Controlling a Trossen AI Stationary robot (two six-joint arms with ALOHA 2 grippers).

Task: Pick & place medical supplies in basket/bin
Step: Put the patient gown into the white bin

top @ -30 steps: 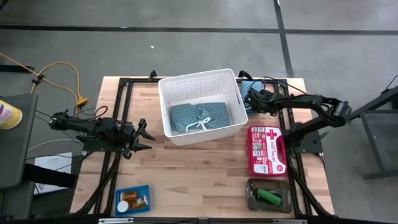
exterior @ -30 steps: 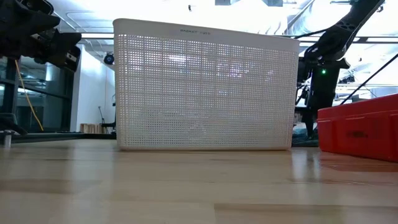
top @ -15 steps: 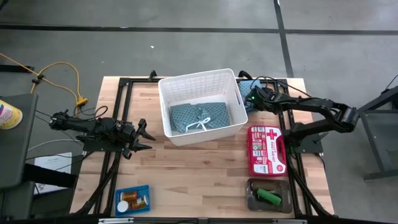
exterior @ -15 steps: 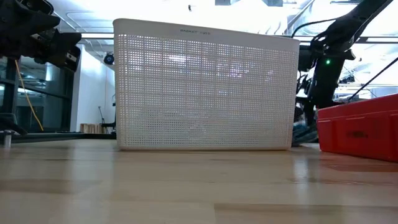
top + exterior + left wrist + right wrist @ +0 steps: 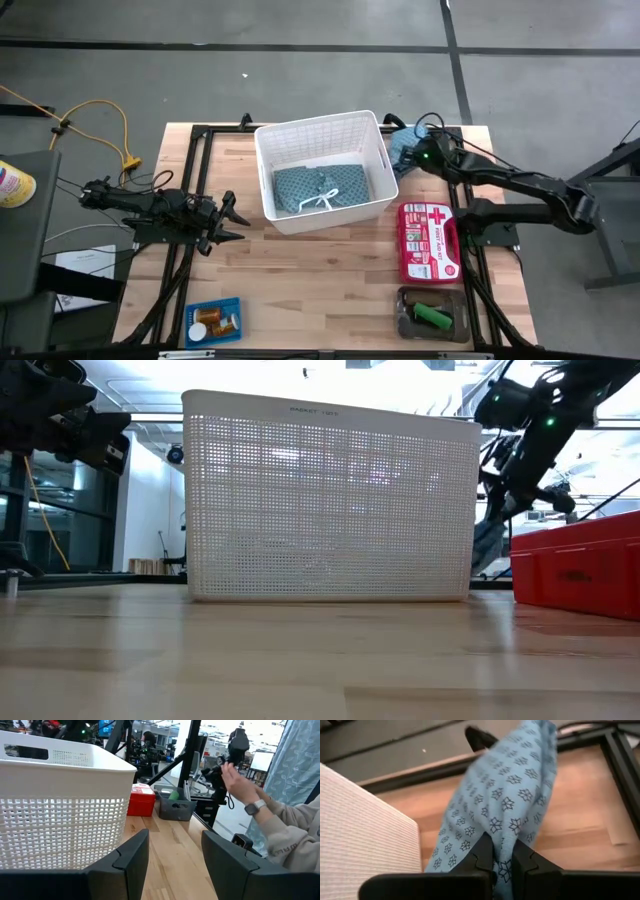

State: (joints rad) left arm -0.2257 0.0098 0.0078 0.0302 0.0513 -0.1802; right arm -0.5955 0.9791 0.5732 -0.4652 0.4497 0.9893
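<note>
The white lattice basket (image 5: 320,170) stands at the table's far middle, with one teal patterned cloth (image 5: 320,187) lying on its floor. Just right of the basket, my right gripper (image 5: 412,157) is shut on a second, light blue cloth (image 5: 402,146), which is raised beside the basket's right wall (image 5: 365,840). My left gripper (image 5: 238,222) waits open, level, left of the basket. An orange pill bottle and white caps lie in the blue tray (image 5: 213,322); a green piece lies in the grey tray (image 5: 430,315). My right gripper pinches a bunched fold of the light blue cloth (image 5: 501,862) between its two fingers, slanting down from the table's right. The cloth spreads out beyond the fingertips (image 5: 520,780) and hangs beside the basket (image 5: 487,545); whether its lower end is clear of the table I cannot tell.
A red first-aid case (image 5: 430,240) lies right of the basket, between it and the grey tray. Black frame rails (image 5: 190,190) run along both table sides. A person's hand (image 5: 240,785) shows beyond the table in the left wrist view. Bare wood lies in front of the basket.
My right gripper has risen. The light blue cloth has come up with it: it lay low on the table beside the basket, and now hangs from the fingers.
</note>
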